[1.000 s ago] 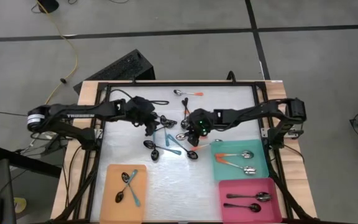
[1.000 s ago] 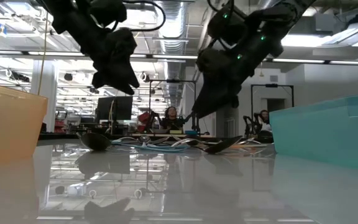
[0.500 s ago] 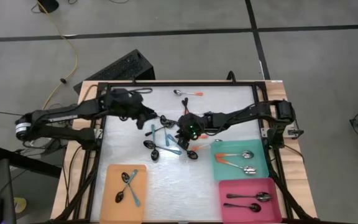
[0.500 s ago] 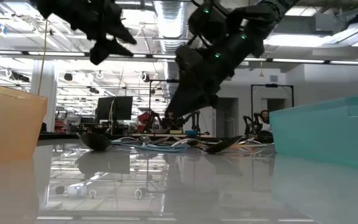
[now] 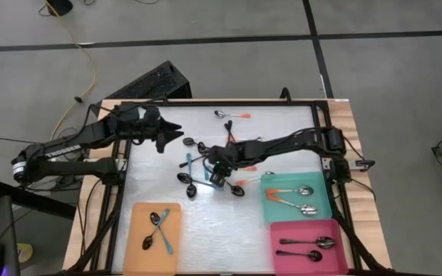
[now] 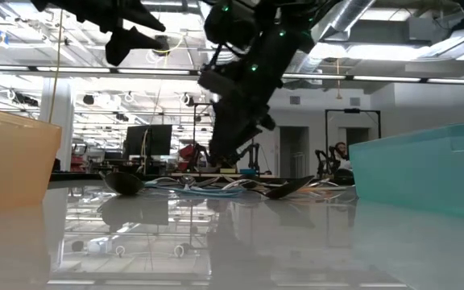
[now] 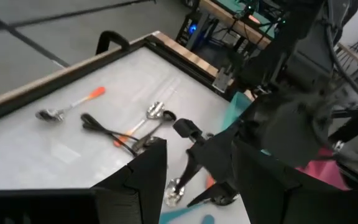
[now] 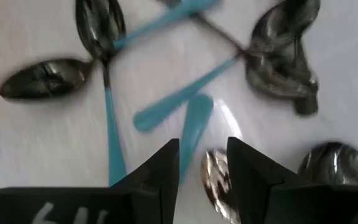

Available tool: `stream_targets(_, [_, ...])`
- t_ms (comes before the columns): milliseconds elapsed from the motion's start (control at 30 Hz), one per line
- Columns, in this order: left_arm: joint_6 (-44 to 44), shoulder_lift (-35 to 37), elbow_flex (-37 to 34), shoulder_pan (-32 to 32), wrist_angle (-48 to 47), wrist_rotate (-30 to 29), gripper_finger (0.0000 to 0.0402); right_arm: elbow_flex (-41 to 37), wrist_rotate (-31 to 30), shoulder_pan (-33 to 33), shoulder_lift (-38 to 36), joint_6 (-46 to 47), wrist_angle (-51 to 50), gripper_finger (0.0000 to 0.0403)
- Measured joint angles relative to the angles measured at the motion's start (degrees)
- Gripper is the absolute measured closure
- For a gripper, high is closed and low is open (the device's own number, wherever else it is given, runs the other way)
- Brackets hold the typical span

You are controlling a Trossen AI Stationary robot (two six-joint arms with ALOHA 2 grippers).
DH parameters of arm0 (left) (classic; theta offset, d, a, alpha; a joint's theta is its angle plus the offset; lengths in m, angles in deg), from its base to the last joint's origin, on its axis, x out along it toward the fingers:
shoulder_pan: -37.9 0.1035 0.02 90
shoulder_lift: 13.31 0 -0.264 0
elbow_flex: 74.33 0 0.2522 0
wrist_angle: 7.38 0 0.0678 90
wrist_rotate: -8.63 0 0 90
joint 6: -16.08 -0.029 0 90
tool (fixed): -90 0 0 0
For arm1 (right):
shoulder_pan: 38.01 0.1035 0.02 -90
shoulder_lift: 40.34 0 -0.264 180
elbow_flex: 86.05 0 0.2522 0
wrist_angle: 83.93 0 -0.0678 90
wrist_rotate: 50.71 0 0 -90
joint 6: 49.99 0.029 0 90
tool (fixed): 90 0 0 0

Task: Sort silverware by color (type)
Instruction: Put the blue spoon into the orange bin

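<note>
A loose pile of spoons [image 5: 204,175] with teal, orange and dark handles lies mid-table, also seen as the pile [image 6: 208,187] in the low view. My right gripper [image 5: 215,173] is low over it and open. In the right wrist view, my right gripper [image 8: 197,177] has its fingers on either side of one teal handle's free end [image 8: 192,127]. My left gripper [image 5: 172,135] hangs open and empty, high above the table's far-left part, shown as my left gripper [image 7: 197,183] in its wrist view. A lone orange-handled spoon [image 5: 232,115] lies near the far edge. My right gripper comes from above, pointing down, with the free end of a teal handle [image 8: 191,140] in the gap between its fingers. The spoon lies flat on the table. Whether a finger touches the handle, I cannot tell.
Along the near edge sit an orange tray [image 5: 138,244] with teal-handled spoons, a teal tray [image 5: 322,201] with orange-handled spoons, and a pink tray [image 5: 282,253] with dark metal spoons. A black frame [image 5: 221,104] runs around the white table top. Bare surface lies between the pile and the trays.
My right gripper has moved toward the table's left and near edge and stayed low over the spoon pile. My left gripper has risen and drawn back from the pile toward the far-left corner. The spoons have kept their places.
</note>
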Motion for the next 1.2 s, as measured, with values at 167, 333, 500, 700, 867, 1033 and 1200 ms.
stream_targets(167, [0.3, 0.0, 0.0, -0.2, -1.8, -0.1, 0.0239, 0.7, 0.0, 1.3, 2.8, 1.4, -0.4, 0.0262])
stream_targets(333, [4.2, -0.5, 0.0, -0.2, -2.7, -2.9, 0.0239, 0.7, -0.7, 3.7, 3.3, 5.0, -2.6, 0.0262])
stream_targets(500, [6.4, -0.9, 0.0, -0.2, -2.7, -3.6, 0.0239, 0.6, -5.5, 6.7, 4.4, 6.5, -4.7, 0.0262])
stream_targets(700, [8.9, -0.9, 0.0, -0.2, -2.6, -6.9, 0.0239, 0.8, -7.5, 8.2, 6.9, 6.7, -6.9, 0.0262])
stream_targets(867, [9.6, -0.9, 0.0, -0.2, -2.5, -7.2, 0.0239, 0.9, -6.6, 7.8, 7.3, 6.2, -7.3, 0.0262])
stream_targets(1033, [9.3, -0.9, 0.0, -0.2, -2.6, -7.3, 0.0239, 0.8, -2.1, 5.8, 7.4, 6.7, -6.2, 0.0276])
stream_targets(1200, [8.9, -0.9, 0.0, -0.2, -2.6, -7.3, 0.0239, 0.8, 1.2, 3.5, 7.4, 11.4, -6.9, 0.0349])
